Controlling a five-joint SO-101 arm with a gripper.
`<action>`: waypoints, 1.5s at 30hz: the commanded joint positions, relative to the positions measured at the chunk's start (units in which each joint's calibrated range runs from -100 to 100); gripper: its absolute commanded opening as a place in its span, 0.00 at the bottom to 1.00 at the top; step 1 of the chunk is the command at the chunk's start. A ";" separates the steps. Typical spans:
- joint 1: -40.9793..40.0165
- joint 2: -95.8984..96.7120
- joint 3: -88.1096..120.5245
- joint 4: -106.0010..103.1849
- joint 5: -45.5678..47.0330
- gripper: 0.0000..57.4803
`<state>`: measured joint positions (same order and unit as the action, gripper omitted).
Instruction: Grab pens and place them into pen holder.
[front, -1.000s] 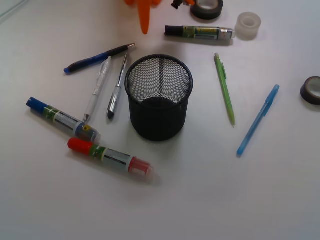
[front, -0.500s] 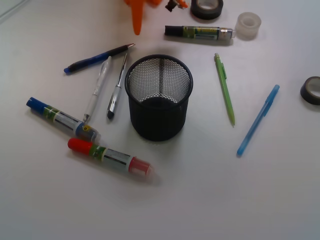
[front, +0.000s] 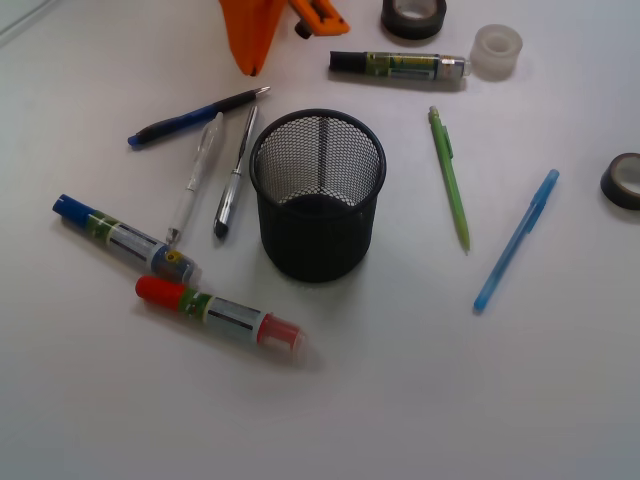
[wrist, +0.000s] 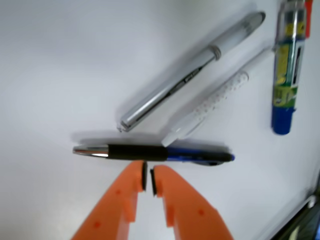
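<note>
Wrist view: orange hand (wrist: 148, 178) with fingertips nearly closed, empty, just short of the dark blue pen (wrist: 155, 152) lying flat on the desk (wrist: 60, 75). Beyond it, silver pen (wrist: 192, 72) and white pen (wrist: 215, 102). Pen holder (front: 318, 195) stands upright beside them.

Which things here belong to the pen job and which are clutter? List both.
Job: dark blue pen, white pen, silver pen, green pen, light blue pen, holder, end effector.
Clutter: blue marker, red marker, black marker, tape rolls, clear tape.
</note>
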<state>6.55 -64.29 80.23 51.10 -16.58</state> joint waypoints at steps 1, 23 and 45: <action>1.56 11.37 -9.13 -0.97 -6.06 0.03; 4.63 39.42 -31.59 11.02 -41.27 0.23; 10.98 68.83 -60.22 14.78 -41.61 0.23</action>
<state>16.91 2.79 22.91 67.86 -57.90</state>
